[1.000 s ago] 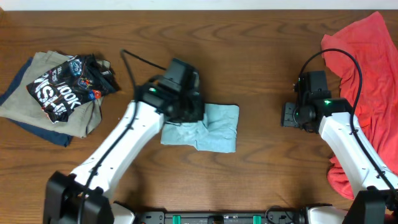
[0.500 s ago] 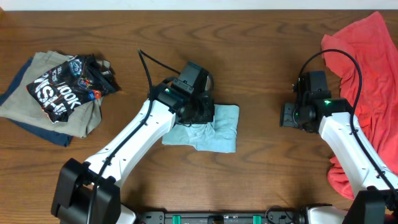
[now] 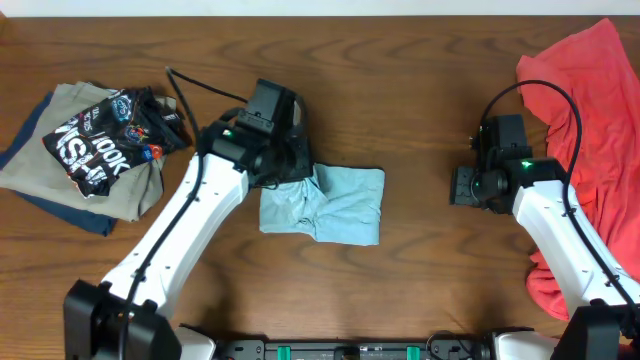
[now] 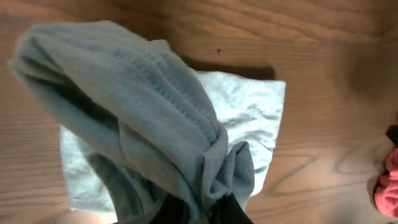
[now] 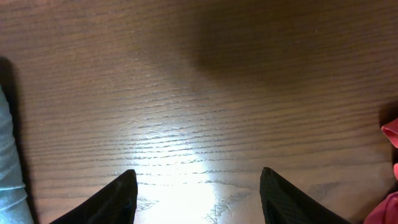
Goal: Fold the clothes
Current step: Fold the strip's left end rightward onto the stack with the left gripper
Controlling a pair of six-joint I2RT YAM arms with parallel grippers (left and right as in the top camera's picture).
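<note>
The light blue T-shirt point(image 3: 335, 205) lies folded small at the table's middle. My left gripper point(image 3: 295, 170) is shut on a bunched fold of it at its upper left corner and holds that fold lifted above the rest; in the left wrist view the blue T-shirt point(image 4: 155, 118) drapes from the left gripper's fingertips point(image 4: 208, 211). The coral-red shirt point(image 3: 590, 110) lies crumpled along the right edge; a bit shows in the right wrist view point(image 5: 390, 134). My right gripper point(image 3: 462, 186) is open and empty above bare wood, its fingertips point(image 5: 196, 186) wide apart.
A pile of a black tee with white lettering point(image 3: 105, 135) on khaki point(image 3: 70, 105) and navy garments point(image 3: 60, 210) sits at the far left. The right arm's cable loops over the red shirt.
My left gripper has moved left and back, from the blue T-shirt's top middle to its upper left corner, pulling a fold with it. The right arm has not moved.
</note>
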